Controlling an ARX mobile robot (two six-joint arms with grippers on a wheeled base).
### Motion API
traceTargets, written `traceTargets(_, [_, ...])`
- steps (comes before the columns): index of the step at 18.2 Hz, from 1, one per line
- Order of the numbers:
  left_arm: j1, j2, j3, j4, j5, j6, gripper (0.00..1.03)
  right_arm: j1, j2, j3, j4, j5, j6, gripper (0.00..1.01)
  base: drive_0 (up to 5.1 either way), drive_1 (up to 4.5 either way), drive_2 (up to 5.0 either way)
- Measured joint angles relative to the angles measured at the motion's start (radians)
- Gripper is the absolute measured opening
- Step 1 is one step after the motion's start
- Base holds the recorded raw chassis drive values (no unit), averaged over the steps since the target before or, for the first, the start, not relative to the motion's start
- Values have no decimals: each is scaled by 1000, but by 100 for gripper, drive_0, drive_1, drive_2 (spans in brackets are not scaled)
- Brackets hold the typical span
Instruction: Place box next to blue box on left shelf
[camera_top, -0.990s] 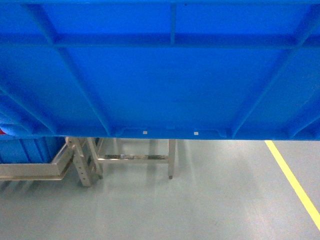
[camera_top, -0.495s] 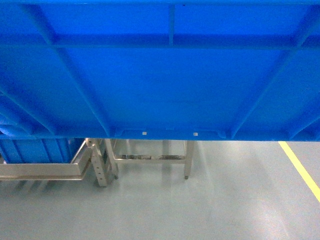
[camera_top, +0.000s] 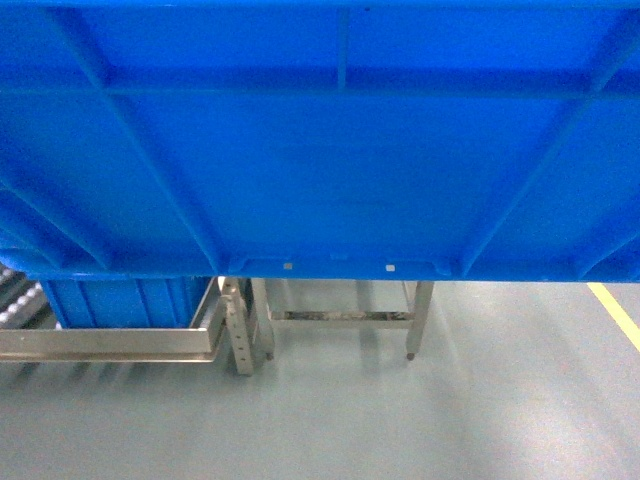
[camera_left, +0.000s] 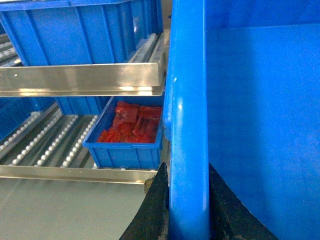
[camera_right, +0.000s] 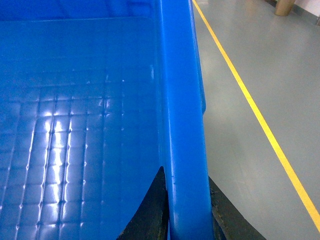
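The box fills most of the head view, a big bright blue plastic crate held up off the floor, its outer wall crossed by raised vertical and diagonal ribs, with two small notches along its bottom edge. The left tool is clamped on the thick, glossy rim of one side wall, a dark finger either side of it; the right tool pinches the opposite rim in the same way. Inside, the crate's floor is moulded in a fine grid of small squares that catches the ceiling light. To the left stands the left shelf, a rack of brushed metal rails with rows of small roller wheels on its sloped lanes. A blue box sits on its upper level, and a smaller blue bin of red pieces rests on the rollers below. Under the crate a bare metal frame stands on the smooth grey-green floor, which carries a yellow line.
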Motion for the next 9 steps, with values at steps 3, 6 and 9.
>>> traceTargets(3, [0, 0, 0, 0, 0, 0, 12, 0, -1, 0, 0, 0, 0, 10, -512, 233, 233])
traceTargets(6, [0, -1, 0, -3, 1, 0, 12, 0, 0, 0, 0, 0, 0, 10, -514, 231, 231])
traceTargets(9, [0, -1, 0, -1, 0, 0, 12, 0, -1, 0, -2, 0, 0, 10, -512, 233, 233])
